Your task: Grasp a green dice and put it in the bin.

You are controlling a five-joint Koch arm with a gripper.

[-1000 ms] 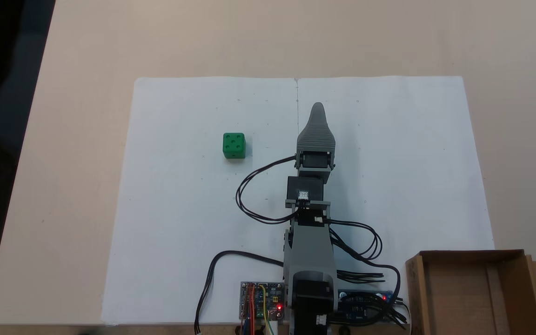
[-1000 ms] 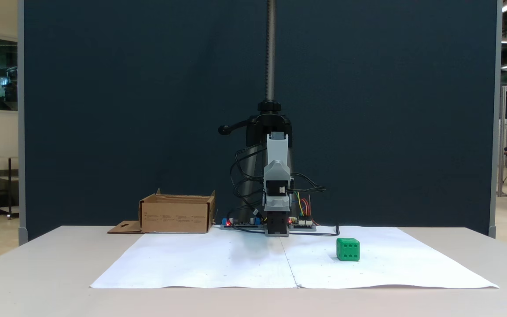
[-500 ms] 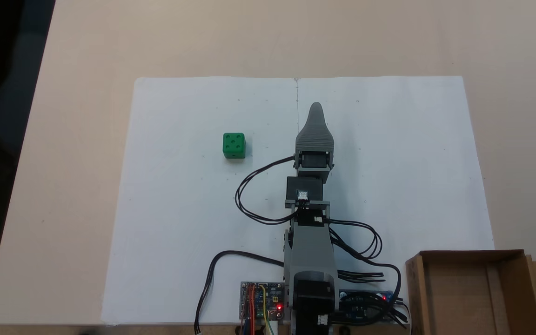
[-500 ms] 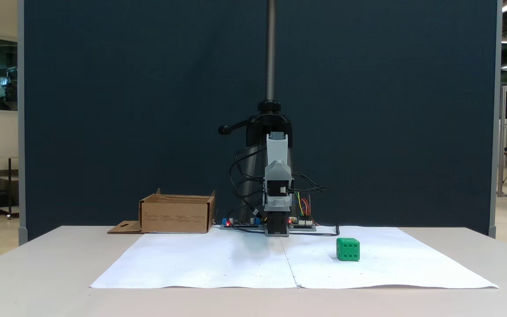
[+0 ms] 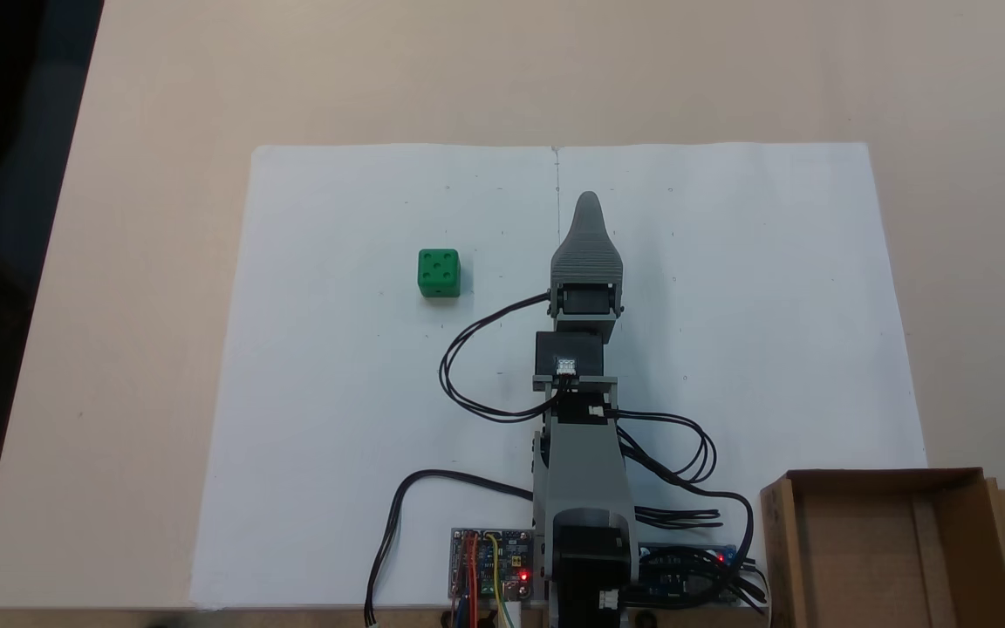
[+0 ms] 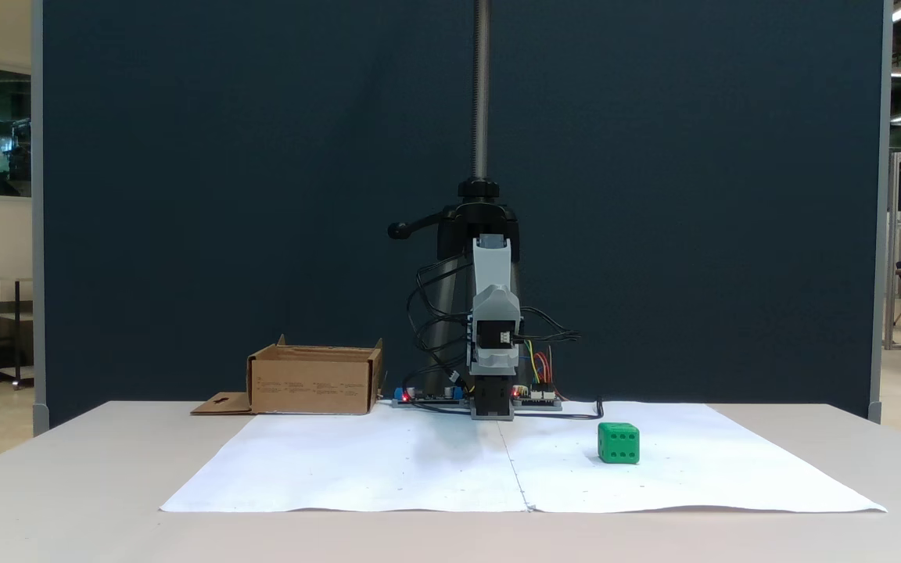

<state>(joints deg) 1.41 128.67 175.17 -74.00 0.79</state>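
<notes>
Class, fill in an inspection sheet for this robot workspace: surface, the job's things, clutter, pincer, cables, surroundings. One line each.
Surface: beige table with white paper sheets laid across its middle.
Job's things: green dice sits on the paper, left of the arm in the top-down fixed view, five pips up; bin, an open cardboard box, stands over the paper's lower right corner and looks empty.
Clutter: nothing seen.
Pincer: pincer points away from the base over the paper's centre seam, apart from the dice; open or shut cannot be told.
Cables: black cables loop beside the arm; circuit boards at the base show red lights.
Surroundings: dark blue panel behind the table, metal pole above the arm.
</notes>
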